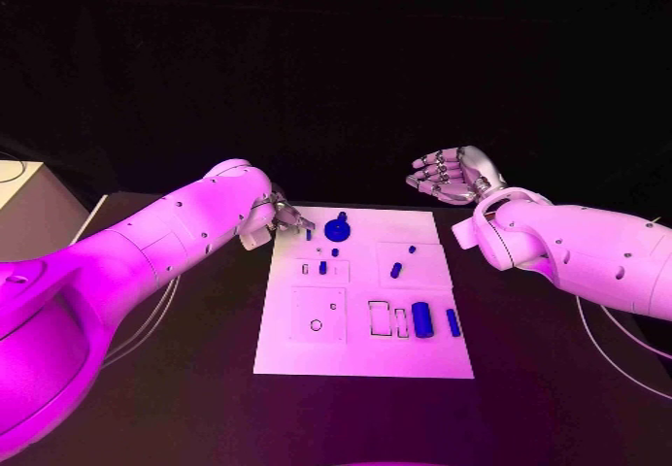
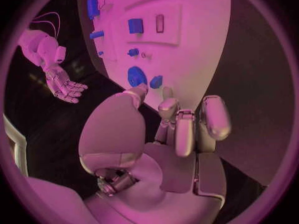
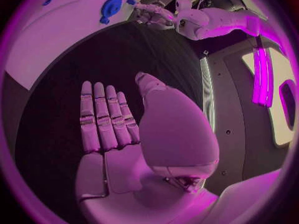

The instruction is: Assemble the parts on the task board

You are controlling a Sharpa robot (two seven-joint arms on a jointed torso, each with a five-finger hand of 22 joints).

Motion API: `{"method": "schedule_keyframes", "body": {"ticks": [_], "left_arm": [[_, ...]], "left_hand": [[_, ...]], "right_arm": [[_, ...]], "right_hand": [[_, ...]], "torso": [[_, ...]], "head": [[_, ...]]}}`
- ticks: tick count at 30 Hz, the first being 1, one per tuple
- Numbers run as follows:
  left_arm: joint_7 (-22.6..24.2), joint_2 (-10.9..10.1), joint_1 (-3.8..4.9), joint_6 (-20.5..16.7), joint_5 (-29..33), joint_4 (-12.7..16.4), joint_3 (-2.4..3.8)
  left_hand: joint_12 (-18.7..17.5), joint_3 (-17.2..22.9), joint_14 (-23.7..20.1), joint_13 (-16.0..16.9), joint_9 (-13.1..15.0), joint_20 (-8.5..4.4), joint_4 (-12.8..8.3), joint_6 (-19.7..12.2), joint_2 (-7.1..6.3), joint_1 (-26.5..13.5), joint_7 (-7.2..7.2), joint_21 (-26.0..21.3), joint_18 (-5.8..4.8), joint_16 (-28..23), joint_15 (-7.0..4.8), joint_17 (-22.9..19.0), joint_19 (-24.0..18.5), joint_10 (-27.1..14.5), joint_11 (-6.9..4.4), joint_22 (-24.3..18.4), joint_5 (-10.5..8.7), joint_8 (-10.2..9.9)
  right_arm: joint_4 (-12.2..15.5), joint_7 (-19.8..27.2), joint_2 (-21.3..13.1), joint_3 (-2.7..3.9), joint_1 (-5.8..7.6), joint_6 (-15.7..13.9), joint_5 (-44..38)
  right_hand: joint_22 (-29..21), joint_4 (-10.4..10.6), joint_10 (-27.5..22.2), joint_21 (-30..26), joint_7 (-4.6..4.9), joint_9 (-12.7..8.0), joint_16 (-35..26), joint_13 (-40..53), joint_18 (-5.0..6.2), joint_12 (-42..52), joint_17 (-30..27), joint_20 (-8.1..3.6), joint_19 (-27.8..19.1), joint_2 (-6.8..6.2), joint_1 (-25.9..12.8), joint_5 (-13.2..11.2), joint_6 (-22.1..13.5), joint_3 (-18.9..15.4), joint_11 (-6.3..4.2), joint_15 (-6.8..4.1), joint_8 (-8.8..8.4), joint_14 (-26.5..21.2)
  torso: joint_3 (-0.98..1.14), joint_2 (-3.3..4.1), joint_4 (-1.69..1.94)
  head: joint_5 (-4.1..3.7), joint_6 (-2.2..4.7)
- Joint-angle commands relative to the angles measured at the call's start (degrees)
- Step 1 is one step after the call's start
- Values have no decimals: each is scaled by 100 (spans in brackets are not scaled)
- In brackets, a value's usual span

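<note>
The white task board (image 1: 364, 335) lies mid-table. A round blue disc (image 1: 336, 231) sits near its far edge, with small blue pieces (image 1: 396, 270) in the middle and a blue cylinder (image 1: 421, 318) near the front right. My left hand (image 1: 287, 218) hovers at the board's far left corner, holding nothing. In the left wrist view its fingers (image 2: 177, 122) are apart, and the thumb reaches toward the disc (image 2: 137, 76) at the board (image 2: 193, 50) edge. My right hand (image 1: 451, 175) is raised beyond the far right corner, palm flat and empty (image 3: 118, 129).
A pale box (image 1: 28, 199) stands off the table's left side. Thin cables (image 1: 617, 359) trail over the table at the right. The right wrist view also shows the board (image 3: 56, 40), the disc (image 3: 112, 6) and my left hand (image 3: 152, 12).
</note>
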Motion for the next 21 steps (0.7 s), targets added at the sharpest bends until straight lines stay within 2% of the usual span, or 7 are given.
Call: {"method": "schedule_keyframes", "body": {"ticks": [1,16,21], "left_arm": [[56,25,7,25,32,-2,0],[141,73,4,2,70,-6,-30],[155,75,4,-38,73,-8,-32]], "left_hand": [[34,54,481,4,10,-18,2,-2,37,0,-34,32,-42,26,-43,1150,13,16,-16,-2,8,39],[28,70,479,-8,22,-21,-3,-9,46,11,-37,30,-41,23,-46,1142,9,9,-19,-6,7,44],[23,78,478,-15,27,-22,-3,-14,50,15,-37,26,-39,22,-47,1140,4,4,-20,-14,7,46]], "right_arm": [[12,87,8,4,6,9,-44],[10,87,28,6,16,13,-44],[7,86,34,7,17,15,-44]], "right_hand": [[-5,8,-28,-12,163,-9,-32,-5,35,-36,-7,-2,-26,54,-6,20,-4,-40,6,-13,-31,-35],[-13,8,-24,-11,166,-8,-39,-3,35,-37,-19,1,-33,60,-1,24,3,-47,7,-10,-32,-40],[-13,8,-24,-11,166,-8,-39,-3,35,-37,-19,1,-33,60,-1,24,3,-47,7,-10,-32,-40]], "torso": [[1,7,-3],[4,19,-2],[11,14,3]], "head": [[-5,-7],[-40,-29],[-47,-35]]}}
